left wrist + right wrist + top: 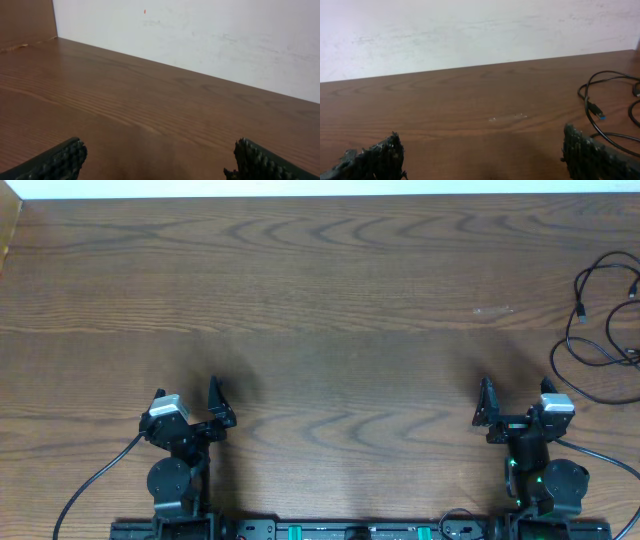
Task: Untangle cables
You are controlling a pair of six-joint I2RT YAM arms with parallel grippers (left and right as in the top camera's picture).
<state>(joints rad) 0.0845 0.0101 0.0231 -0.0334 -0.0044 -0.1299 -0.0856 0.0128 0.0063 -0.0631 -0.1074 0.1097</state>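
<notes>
From overhead we look straight down on the wooden table (320, 300), with the left arm (178, 455) and right arm (535, 455) at the frame's bottom edge. Each wrist view sits low and close to the tabletop, facing the white wall (200, 40) across it — nearly level. The right wrist view and the overhead share the cables (600, 110) at the table's right side.

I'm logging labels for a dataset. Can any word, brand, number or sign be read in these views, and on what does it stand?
No text can be read in any view.
cables: no print shows on the cords or the plug.
table: wood grain only, no writing.
wall: no writing; an orange speck is too small to tell.
base rail: any marking is too small to read.
</notes>
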